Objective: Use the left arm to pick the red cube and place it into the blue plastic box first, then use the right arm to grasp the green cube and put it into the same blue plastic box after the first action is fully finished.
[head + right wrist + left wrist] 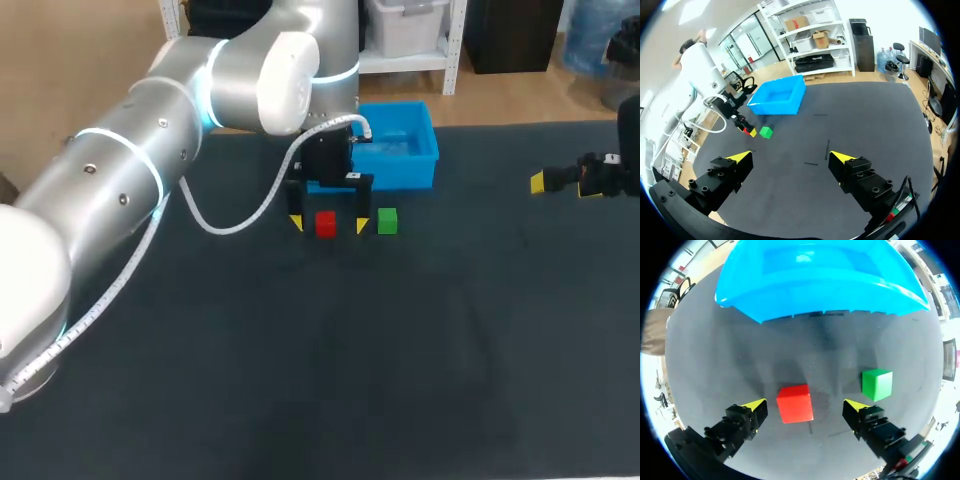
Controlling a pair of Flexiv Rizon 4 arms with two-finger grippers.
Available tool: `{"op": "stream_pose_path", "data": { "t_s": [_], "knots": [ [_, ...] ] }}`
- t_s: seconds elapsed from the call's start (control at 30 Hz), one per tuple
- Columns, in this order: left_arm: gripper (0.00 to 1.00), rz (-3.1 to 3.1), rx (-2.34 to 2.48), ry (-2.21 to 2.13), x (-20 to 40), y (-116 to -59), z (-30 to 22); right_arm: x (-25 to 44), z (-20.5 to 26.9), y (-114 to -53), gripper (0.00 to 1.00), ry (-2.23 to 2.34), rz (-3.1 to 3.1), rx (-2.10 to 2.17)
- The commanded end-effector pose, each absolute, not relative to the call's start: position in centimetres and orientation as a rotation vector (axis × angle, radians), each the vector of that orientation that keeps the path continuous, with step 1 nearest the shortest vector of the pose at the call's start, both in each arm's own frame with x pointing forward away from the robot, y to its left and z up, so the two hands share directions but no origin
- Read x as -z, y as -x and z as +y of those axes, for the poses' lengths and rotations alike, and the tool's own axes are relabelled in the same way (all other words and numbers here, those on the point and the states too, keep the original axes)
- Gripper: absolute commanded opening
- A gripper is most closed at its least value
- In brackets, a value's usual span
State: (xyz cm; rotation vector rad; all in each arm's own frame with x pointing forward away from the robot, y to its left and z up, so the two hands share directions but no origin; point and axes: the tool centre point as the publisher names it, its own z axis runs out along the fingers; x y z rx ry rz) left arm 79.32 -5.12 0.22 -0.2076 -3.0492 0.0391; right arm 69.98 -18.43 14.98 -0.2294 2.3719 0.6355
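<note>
The red cube [326, 223] [795, 403] rests on the dark table between the spread fingers of my left gripper [329, 223] [807, 406], which stands open with a gap on either side of the cube. Just to its right sits the green cube [387, 221] [877, 384] [766, 132], outside the right fingertip. The blue plastic box [404, 145] [820, 282] [778, 95] stands right behind both cubes. My right gripper [560, 181] [790, 159] hangs open at the table's right side, far from the cubes, with nothing between its fingers.
A white cable [240, 215] loops from my left arm down over the table beside the gripper. Bare dark table [400, 350] stretches in front of the cubes and between the two arms.
</note>
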Motion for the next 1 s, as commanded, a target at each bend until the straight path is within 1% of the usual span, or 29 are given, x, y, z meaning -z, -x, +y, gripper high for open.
{"op": "stream_pose_path", "data": {
  "t_s": [0.03, 0.7, 1.0],
  "knots": [
    [1.0, -2.944, -0.016, 0.174, 0.0, -80.2, -5.5, -15.0, -18.5, -70.0, 1.0, 0.231, 2.373, -0.636],
    [1.0, -2.901, -0.032, 0.058, 1.4, -80.2, -4.2, -15.0, -18.5, -70.0, 1.0, 0.231, 2.373, -0.636],
    [1.0, -2.901, -0.021, 0.067, 1.7, -80.8, -4.4, -15.0, -18.5, -70.0, 1.0, 0.231, 2.373, -0.636]
  ]
}}
